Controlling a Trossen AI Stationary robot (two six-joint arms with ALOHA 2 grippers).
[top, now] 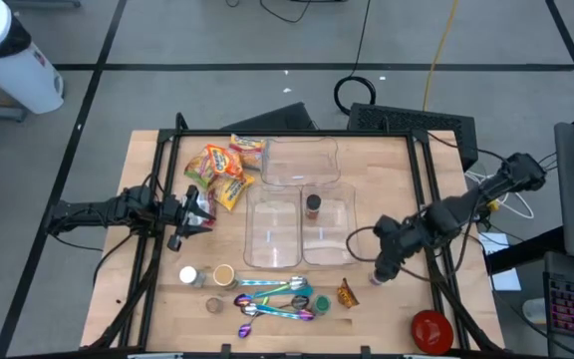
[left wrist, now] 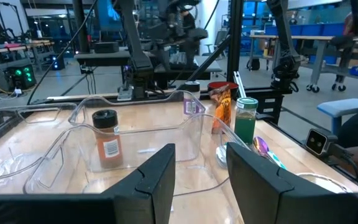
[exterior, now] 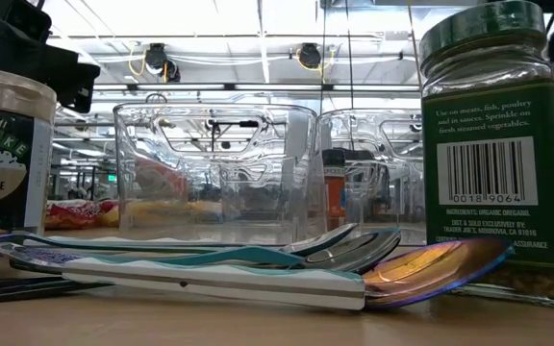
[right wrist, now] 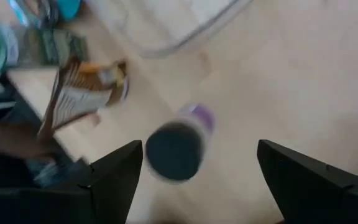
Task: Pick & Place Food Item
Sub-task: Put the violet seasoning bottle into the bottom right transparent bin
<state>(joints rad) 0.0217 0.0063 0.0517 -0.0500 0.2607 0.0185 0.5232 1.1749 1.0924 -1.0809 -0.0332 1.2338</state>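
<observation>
Well above the wooden worktop [top: 367, 309], the right hand [right wrist: 197, 168] hangs with its two dark fingers spread wide over a small upright jar with a dark lid and purple label [right wrist: 176, 148], the food item apparently due for lifting; in the high view that jar [top: 377, 280] stands below the hand, near the worktop's right rail and clear of the containers. The fingers are still well above it, so a descent slightly off centre could clip the lid and topple the jar, which would likely roll toward the edge.

Just beside it lies a small orange-and-brown snack packet [right wrist: 82, 93], close enough that a sideways drift might drag it along or catch it between finger and jar. A red round bowl [top: 431, 331] sits nearer the front corner.

Farther in, three clear plastic bins [top: 302, 165] cluster at the centre, one holding a brown spice bottle with a dark cap [top: 313, 206]; a jar carried low could strike a bin wall on the way over.

Across the worktop, the left hand [left wrist: 197, 180] waits open, fingers parted and empty, aimed at the bins, beside bright yellow-and-orange snack bags [top: 222, 172].
</observation>
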